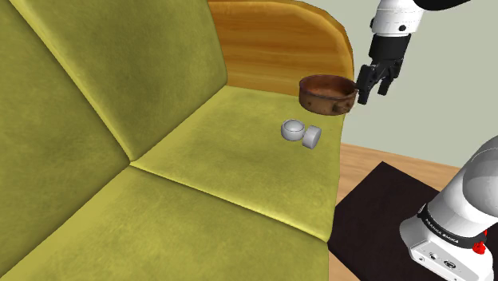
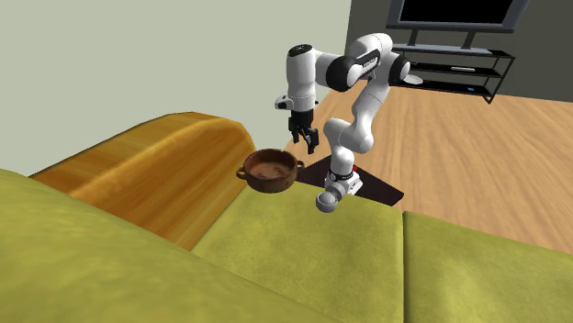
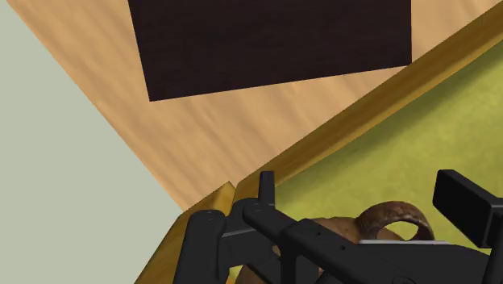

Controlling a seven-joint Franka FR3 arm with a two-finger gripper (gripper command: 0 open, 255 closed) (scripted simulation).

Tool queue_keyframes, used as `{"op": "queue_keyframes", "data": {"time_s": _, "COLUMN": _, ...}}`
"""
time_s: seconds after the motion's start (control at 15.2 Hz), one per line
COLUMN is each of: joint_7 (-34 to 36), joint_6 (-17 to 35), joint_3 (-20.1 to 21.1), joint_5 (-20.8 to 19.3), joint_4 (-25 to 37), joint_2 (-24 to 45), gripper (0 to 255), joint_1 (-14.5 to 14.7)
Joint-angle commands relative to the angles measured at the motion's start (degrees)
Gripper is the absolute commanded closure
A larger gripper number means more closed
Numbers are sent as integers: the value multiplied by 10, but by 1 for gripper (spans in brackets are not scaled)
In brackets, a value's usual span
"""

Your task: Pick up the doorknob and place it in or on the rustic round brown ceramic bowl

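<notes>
Brown round ceramic bowl (image 1: 327,93) is sitting on the olive sofa seat cushion (image 1: 239,152), in the corner by the curved wooden armrest (image 1: 271,40). Silver-grey metal doorknob (image 1: 301,133) is lying on that same 1 cushion, just beside the bowl, farther from the armrest. Black two-finger gripper (image 1: 375,86) is hanging just beside the bowl at the shoulder view's right, past the seat edge. White arm stand (image 1: 451,231) is sitting on the dark square floor mat (image 1: 375,215), next to the sofa.
</notes>
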Motion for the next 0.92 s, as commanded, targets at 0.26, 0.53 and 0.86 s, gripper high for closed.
{"op": "queue_keyframes", "data": {"time_s": 0.26, "joint_7": 22, "joint_6": 24, "joint_3": 45, "joint_5": 17, "joint_4": 32, "joint_2": 53, "gripper": 0, "joint_1": 25}}
{"op": "queue_keyframes", "data": {"time_s": 0.53, "joint_7": 44, "joint_6": 45, "joint_3": 90, "joint_5": 25, "joint_4": 71, "joint_2": 110, "gripper": 0, "joint_1": 46}}
{"op": "queue_keyframes", "data": {"time_s": 0.86, "joint_7": 75, "joint_6": 65, "joint_3": 145, "joint_5": 21, "joint_4": 130, "joint_2": 188, "gripper": 0, "joint_1": 67}}
